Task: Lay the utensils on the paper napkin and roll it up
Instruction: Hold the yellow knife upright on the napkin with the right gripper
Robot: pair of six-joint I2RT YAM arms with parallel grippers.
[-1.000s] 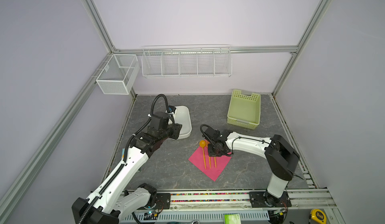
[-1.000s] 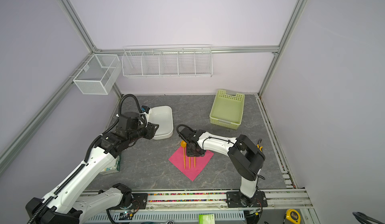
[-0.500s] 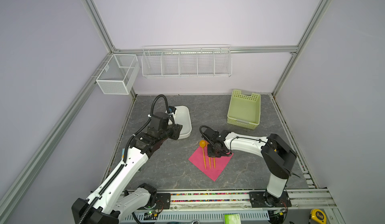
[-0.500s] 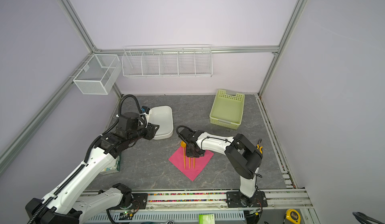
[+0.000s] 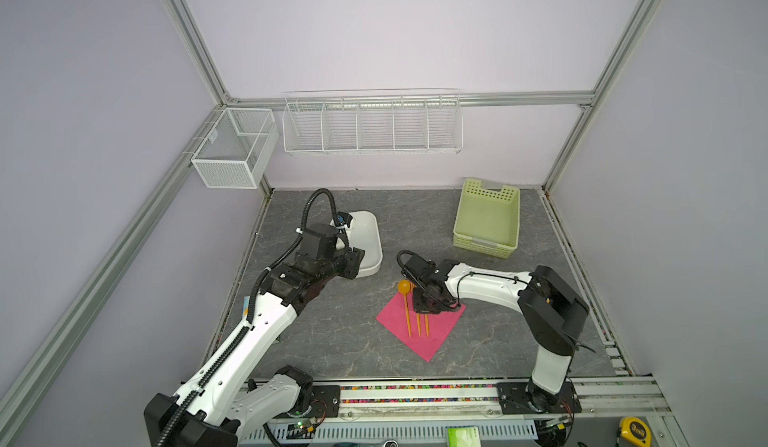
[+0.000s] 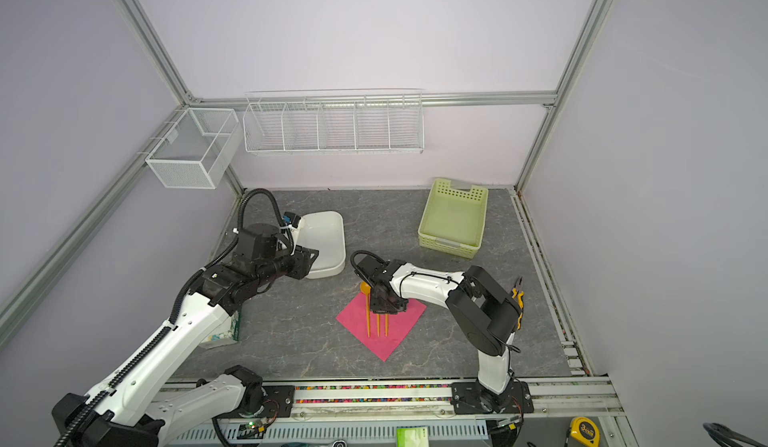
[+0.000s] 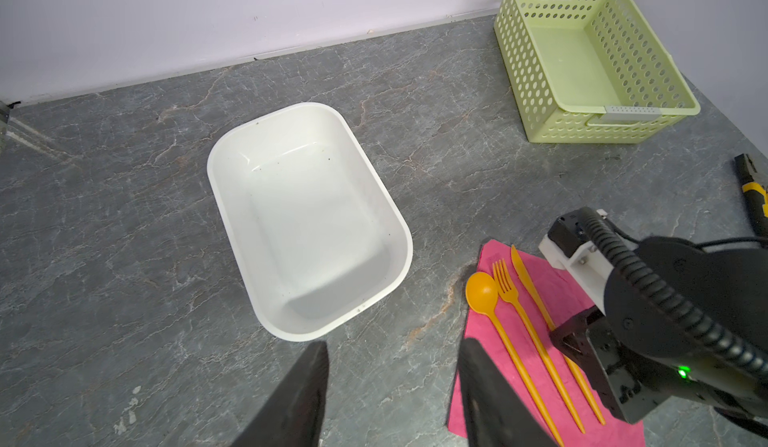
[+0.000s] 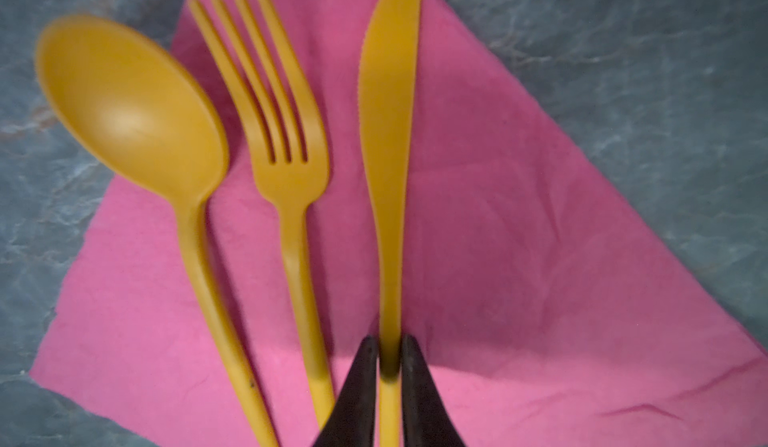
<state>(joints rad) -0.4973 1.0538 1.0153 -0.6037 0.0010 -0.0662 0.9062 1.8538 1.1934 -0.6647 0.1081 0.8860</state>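
The knife (image 8: 386,112) lies flat on the napkin (image 8: 519,237), blade pointing away from the right tool (image 8: 388,343). Jaws flank its handle; grip unclear.

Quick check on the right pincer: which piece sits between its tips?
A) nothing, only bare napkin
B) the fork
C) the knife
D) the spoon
C: in the right wrist view the knife has its handle running between the tips of the right pincer, while the fork and spoon lie clear beside it.
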